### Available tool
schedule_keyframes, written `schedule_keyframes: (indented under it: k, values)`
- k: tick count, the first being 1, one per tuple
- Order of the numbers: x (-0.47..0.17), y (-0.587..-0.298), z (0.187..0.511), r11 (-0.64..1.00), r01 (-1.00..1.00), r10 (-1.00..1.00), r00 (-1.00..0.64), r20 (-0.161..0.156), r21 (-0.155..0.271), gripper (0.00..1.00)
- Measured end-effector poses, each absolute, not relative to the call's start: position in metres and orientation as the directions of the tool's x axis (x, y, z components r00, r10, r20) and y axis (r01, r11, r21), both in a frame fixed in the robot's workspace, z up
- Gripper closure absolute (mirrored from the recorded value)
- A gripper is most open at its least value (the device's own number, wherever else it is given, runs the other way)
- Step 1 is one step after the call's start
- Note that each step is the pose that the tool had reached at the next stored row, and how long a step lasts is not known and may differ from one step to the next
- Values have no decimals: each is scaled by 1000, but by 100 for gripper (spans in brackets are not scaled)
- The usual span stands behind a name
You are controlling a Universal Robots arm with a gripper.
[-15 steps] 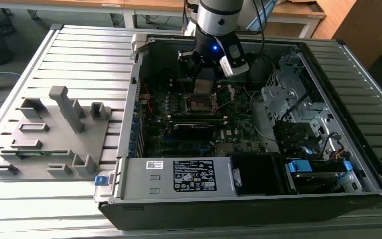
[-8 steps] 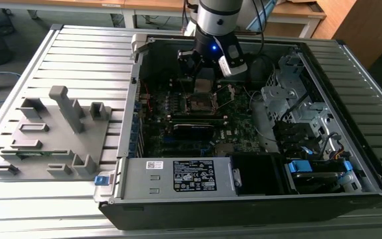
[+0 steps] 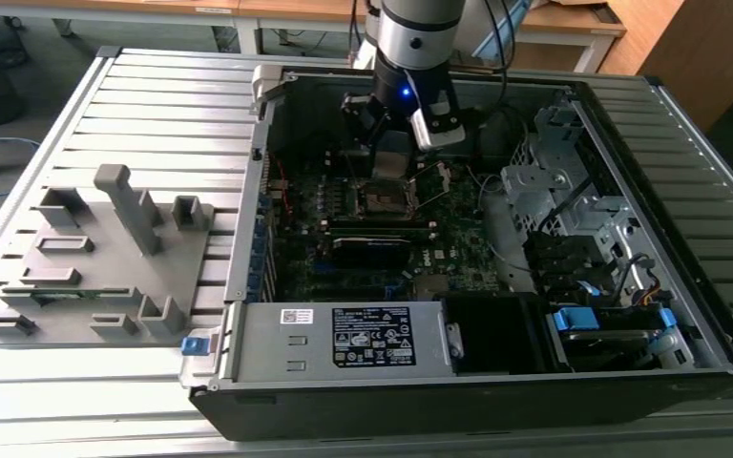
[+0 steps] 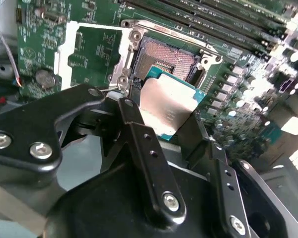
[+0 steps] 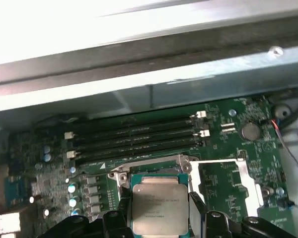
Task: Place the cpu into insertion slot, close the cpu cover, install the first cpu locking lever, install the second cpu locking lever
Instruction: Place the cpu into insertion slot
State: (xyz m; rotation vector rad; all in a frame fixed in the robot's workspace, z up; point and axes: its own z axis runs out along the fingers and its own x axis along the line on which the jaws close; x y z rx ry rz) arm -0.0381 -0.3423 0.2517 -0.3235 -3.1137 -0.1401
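The flat square cpu (image 4: 168,105), its grey metal top edged in green, is clamped at opposite sides by the end effector (image 4: 165,113), top turned away from the open insertion slot (image 4: 166,59) close below.

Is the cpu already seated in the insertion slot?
No, in the second wrist view the gripper holds the cpu between its fingers, and the insertion slot lies empty.
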Motion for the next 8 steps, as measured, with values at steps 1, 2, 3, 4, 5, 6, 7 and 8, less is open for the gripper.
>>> schedule_keyframes:
  k: [1, 2, 3, 4, 5, 6, 7, 8]
  values:
    - [-38, -342, 252, 973, 212, 211, -977, 17, 88, 46]
    - [-38, -342, 252, 973, 212, 211, -977, 17, 88, 46]
    - [-38, -342, 252, 973, 212, 211, -977, 17, 88, 46]
    - [-38, -342, 252, 973, 212, 211, -977, 17, 88, 46]
    - [-38, -342, 252, 973, 212, 211, -977, 17, 88, 46]
    - [-38, -342, 252, 973, 212, 211, -977, 17, 88, 46]
    - [-38, -342, 252, 973, 212, 212, -977, 17, 88, 46]
    - [-38, -342, 252, 973, 214, 213, -977, 17, 88, 46]
